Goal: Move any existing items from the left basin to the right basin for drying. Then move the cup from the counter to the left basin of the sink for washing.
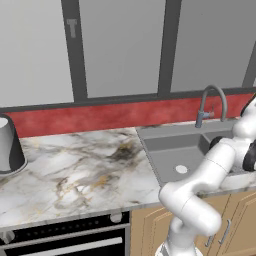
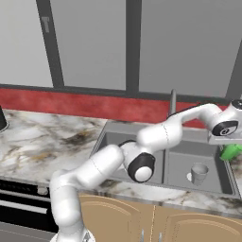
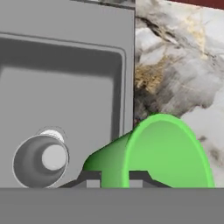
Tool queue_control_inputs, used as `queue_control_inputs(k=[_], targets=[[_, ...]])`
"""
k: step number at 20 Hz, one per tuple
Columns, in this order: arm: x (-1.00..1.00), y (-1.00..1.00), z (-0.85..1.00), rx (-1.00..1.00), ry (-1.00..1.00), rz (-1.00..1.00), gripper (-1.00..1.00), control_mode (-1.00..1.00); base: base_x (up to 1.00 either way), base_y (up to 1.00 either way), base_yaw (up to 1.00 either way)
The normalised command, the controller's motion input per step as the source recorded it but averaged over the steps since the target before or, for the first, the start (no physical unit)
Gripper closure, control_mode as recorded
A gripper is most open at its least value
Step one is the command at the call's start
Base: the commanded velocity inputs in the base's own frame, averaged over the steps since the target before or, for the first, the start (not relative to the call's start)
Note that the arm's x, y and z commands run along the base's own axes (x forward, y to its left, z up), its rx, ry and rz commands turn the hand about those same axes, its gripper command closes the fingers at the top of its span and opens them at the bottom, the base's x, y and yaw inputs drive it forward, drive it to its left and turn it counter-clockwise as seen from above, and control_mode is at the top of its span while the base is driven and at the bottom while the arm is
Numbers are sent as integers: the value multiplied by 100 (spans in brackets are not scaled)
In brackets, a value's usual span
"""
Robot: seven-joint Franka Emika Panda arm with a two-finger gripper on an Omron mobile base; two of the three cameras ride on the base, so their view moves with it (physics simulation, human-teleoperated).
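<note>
Tool (image 2: 230, 142) pinches the green cup (image 3: 159, 153) beside the sink (image 2: 113, 126). Left basin (image 2: 118, 144) lies to the left of the grey cup (image 2: 199, 173).

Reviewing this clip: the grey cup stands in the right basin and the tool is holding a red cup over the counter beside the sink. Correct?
Not quite. The cup at the tool is green, not red, as the hand view shows. The rest holds: the grey cup stands in the right basin, and the green cup is by the sink's right edge.
</note>
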Motion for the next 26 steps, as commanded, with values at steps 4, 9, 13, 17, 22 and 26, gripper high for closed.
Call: queue_control_inputs(k=[4,9,13,17,22,26], targets=[[-40,89,5,12,0,0,100,-100,0,0,0],[-45,100,-5,11,0,5,100,-100,0,0,0],[-41,100,-28,5,0,8,100,-100,0,0,0],[-43,100,-31,0,0,9,100,-100,0,0,0],[-41,100,-30,0,0,11,100,-100,0,0,0],[-24,100,-14,-1,-1,11,100,-100,0,0,0]])
